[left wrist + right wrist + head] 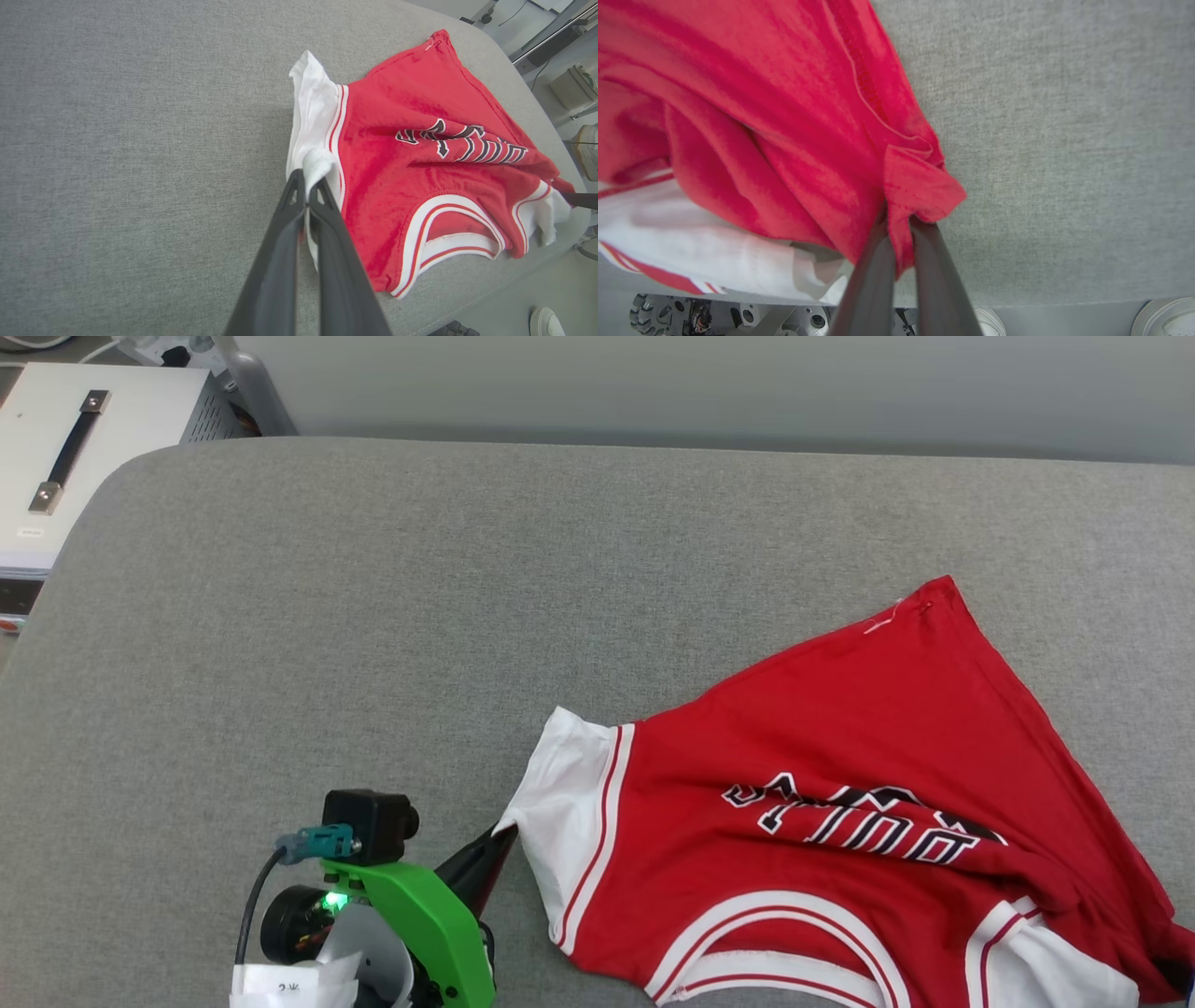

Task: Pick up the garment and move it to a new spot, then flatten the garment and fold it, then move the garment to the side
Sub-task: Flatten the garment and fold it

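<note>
- Over at 10 o'clock in the head view, just off the bench [373, 569] corner, there's a pale case [140, 448] with a dark handle. It's nothing to do with the job.
- Down at 7 o'clock, the left tool [499, 840] is pinched fully closed on the edge of the white sleeve [560, 784]. Its wrist view shows a wad of white cloth squeezed between the two fingers.
- Around 4 o'clock lies the garment [840, 728], on the right half of the bench. The collar is toward the near edge and the lettering faces up but is buckled by a crease. One red corner pokes out toward 2 o'clock, and the near end runs out of the bottom of the view.
- Far right, the right tool [901, 219] is clamped tight as well, on a flap of red edge fabric. In its wrist view the other white sleeve is bunched up at about 8 o'clock.
- Progress, my read: both grabs are on, so it's somewhere in the pick-up-and-move or spreading-out part, can't say which. The shirt is rumpled, not flat, and nothing's folded. Flattening, folding and the shove to the side all look like they're left to do.
</note>
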Robot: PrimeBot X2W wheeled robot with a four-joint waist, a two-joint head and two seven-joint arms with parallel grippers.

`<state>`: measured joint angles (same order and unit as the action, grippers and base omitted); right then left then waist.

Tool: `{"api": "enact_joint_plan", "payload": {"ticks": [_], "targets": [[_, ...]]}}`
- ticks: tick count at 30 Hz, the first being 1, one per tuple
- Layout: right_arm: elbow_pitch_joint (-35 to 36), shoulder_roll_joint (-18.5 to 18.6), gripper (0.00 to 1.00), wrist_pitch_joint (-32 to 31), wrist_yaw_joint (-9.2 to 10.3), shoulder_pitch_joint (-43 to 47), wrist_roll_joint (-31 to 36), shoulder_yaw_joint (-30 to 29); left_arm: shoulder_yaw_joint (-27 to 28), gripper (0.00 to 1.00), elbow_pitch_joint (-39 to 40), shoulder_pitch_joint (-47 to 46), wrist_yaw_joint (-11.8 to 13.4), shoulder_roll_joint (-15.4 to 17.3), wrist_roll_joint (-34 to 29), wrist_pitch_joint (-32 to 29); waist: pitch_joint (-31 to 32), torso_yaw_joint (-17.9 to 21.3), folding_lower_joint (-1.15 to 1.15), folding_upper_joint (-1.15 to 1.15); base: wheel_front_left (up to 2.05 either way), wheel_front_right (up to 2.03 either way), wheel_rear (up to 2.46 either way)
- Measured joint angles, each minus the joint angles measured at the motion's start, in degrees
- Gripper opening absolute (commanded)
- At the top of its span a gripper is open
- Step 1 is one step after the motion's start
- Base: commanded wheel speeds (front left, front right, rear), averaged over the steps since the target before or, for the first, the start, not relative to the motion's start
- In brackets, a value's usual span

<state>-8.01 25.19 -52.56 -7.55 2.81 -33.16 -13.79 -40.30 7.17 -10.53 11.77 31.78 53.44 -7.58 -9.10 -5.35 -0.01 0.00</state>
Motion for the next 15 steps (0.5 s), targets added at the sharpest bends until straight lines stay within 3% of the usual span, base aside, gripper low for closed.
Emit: {"api": "enact_joint_plan", "payload": {"ticks": [1,3,7,15], "targets": [[0.0,0.0,0.0,0.2,0.0,0.0,0.1,0.0,0.0,0.0,-0.1,0.0,0.0,0.0,0.0,0.0,0.0,0.0,0.0,0.0,0.0,0.0,0.0],[0.1,0.1,1.0,0.4,0.0,0.0,0.4,0.1,0.0,0.0,-0.1,0.0,0.0,-0.1,0.0,0.1,0.0,0.0,0.0,0.0,0.0,0.0,0.0],[1.6,0.5,1.0,-1.2,0.01,-0.7,0.1,0.4,0.0,0.0,-0.1,-0.1,0.0,-0.3,0.0,0.5,-0.1,-0.1,0.0,0.0,0.0,0.0,0.0],[12.6,4.1,1.0,-8.3,0.01,-7.3,-1.4,2.6,-0.1,0.0,1.7,-0.3,0.0,-0.6,-0.4,0.5,-1.9,-1.1,0.0,0.0,0.0,0.0,0.0]]}}
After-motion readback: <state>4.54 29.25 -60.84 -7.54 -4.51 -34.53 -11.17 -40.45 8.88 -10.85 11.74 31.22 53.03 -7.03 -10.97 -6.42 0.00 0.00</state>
